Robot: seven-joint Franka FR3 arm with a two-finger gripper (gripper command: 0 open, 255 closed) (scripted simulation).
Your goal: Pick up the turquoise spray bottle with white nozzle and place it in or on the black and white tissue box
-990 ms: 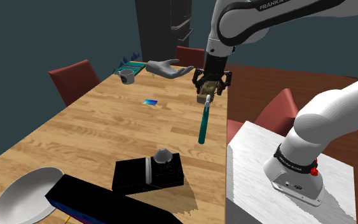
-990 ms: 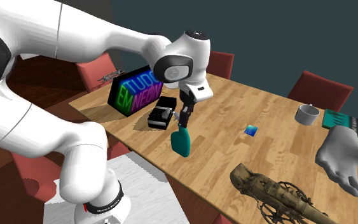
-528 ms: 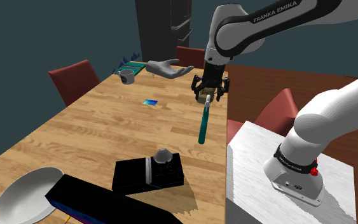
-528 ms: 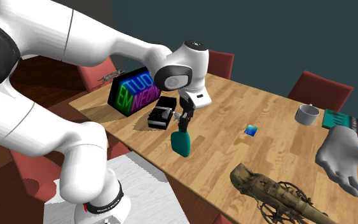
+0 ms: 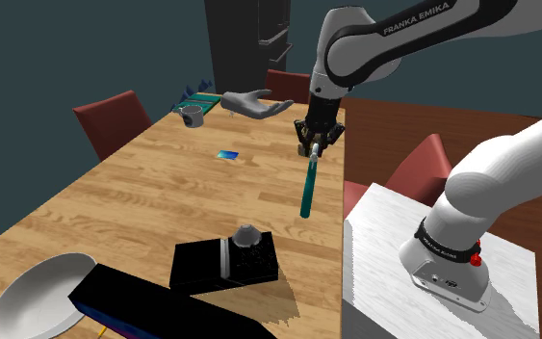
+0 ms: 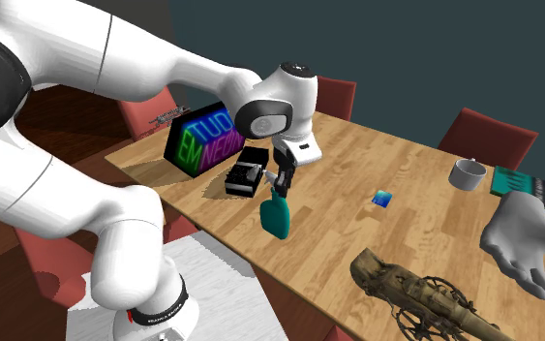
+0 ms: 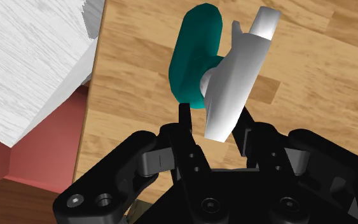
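Observation:
The turquoise spray bottle (image 5: 306,193) stands upright near the table edge beside the stand, seen edge-on as a thin strip in the shoulder view. In the second exterior view the spray bottle (image 6: 276,215) shows its broad side. My gripper (image 5: 315,144) comes down from above, and its fingers clasp the white nozzle (image 7: 234,70) above the teal body (image 7: 193,57). The gripper (image 7: 214,121) is shut on the nozzle; the gripper (image 6: 278,184) hangs just above the bottle's body. The black and white tissue box (image 5: 222,262) lies flat on the table with a grey tissue at its top; the tissue box (image 6: 246,172) is a short way from the bottle.
A black box with neon lettering (image 6: 202,136) lies behind the tissue box, and a white plate (image 5: 38,294) sits beside it. A small blue card (image 5: 226,154), a mug (image 5: 191,116), a grey hand model (image 5: 254,103) and a bronze cannon (image 6: 415,291) occupy the table's other end. Red chairs (image 5: 113,119) ring the table.
The gripper came down a little onto the bottle's top. Its fingers, wide apart before, have drawn together on the white nozzle. The bottle has not moved.

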